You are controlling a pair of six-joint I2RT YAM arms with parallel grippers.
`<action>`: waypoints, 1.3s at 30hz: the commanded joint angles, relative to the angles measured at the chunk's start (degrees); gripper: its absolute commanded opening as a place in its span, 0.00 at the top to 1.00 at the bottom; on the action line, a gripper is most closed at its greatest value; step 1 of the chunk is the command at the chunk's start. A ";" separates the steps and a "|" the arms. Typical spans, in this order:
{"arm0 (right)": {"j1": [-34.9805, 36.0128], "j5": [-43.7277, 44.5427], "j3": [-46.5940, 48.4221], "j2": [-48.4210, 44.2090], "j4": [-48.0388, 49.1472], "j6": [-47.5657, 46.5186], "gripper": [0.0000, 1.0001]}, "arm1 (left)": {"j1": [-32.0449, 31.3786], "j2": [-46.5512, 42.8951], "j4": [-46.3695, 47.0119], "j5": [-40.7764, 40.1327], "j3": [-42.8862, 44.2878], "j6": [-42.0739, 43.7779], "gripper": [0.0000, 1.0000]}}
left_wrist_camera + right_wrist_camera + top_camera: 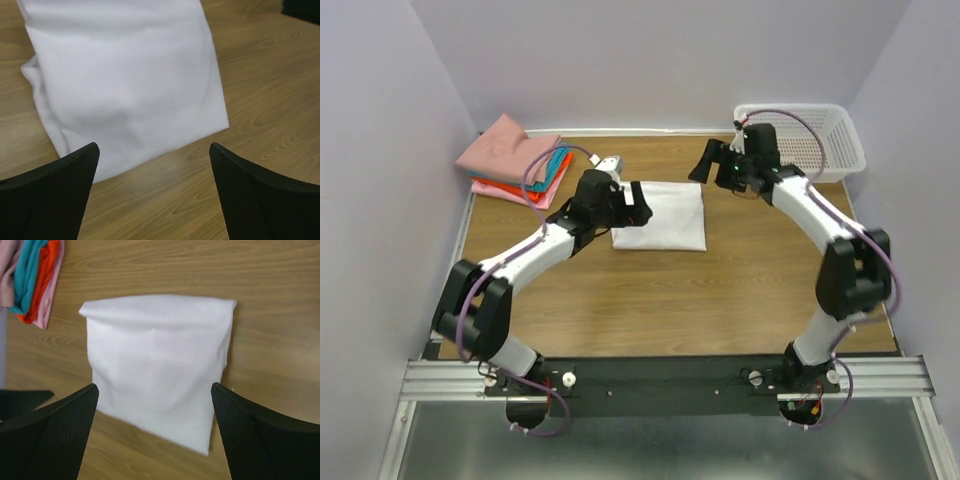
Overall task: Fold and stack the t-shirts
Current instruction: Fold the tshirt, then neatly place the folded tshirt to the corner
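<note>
Left gripper and right gripper both gape wide, holding nothing, above wooden table. White t-shirt lies mid-table, folded into smooth rectangle, slight creases. Folded stack, dusty pink over teal, orange-red, sits far-left corner.

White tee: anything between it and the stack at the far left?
No loose object. Bare table lies between the white tee and the stack. Only the left arm itself sits on that line, at the tee's stack-side edge, its fingers open and empty.
</note>
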 commanded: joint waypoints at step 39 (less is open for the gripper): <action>0.36 18.97 -45.56 -56.91 -2.80 4.89 0.00 | 3.34 26.69 -6.47 -10.10 15.27 3.10 0.30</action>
